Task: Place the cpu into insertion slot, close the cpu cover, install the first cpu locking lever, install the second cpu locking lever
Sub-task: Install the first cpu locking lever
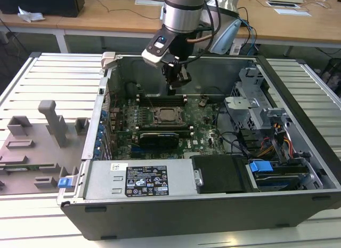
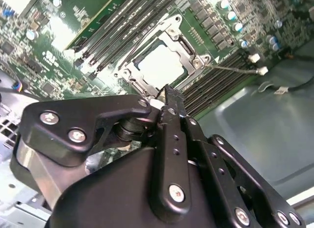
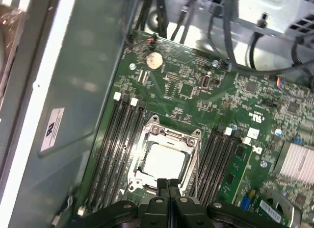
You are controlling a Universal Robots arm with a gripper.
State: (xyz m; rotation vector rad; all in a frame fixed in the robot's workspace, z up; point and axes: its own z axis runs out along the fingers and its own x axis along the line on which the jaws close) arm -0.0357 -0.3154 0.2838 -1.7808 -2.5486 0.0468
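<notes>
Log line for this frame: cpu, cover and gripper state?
cpu: seated under closed cpu cover | gripper: shut, empty, poised by cover edge

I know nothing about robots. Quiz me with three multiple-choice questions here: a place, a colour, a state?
1. Where is the small square silver-grey cpu? A on the slatted table; B in the silver-rimmed insertion slot; C on a memory slot.
2. What colour is the motherboard? A green; B red; C white.
3. The black gripper has its fingers: A wide open; B clamped on a cable; C shut together.
Answers: B, it lies inside the socket frame; A, the board shows green; C, the fingers meet.
</notes>
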